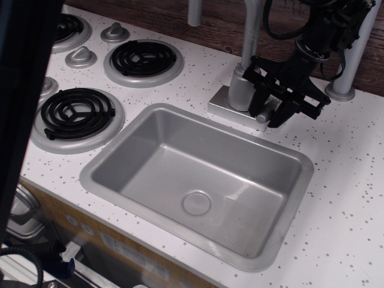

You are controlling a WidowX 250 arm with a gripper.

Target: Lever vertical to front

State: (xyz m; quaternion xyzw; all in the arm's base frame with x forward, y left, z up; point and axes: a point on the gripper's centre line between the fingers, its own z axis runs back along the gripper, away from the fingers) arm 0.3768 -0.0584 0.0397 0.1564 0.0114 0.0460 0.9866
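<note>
No brand, label or legible writing anywhere in view. Black gripper [270, 113] lowered at the right side of the faucet body [242, 90], fingers [282, 114] spread only a little and straddling the lever [264, 113] — one on either side, right up against it, though actual contact too dark to confirm. Only the lever's rounded grey tip showing between the fingers, tilted down and forward toward the sink [198, 174], just above the front right corner of the faucet base plate [239, 112]. Directly below and in front of the gripper, the sink's back rim, then the open basin with its drain [197, 203]. Behind and above, the curved spout pipe [251, 27] rising out of frame against the wooden back wall [219, 21]. To the gripper's right, bare speckled white countertop [345, 180], with a grey post [351, 57] standing just behind, close to the arm's cabling. Well off to the left, three coil burners [143, 58] and round knobs [80, 56]; a dark blurred shape [27, 90] covering the far left edge.
</note>
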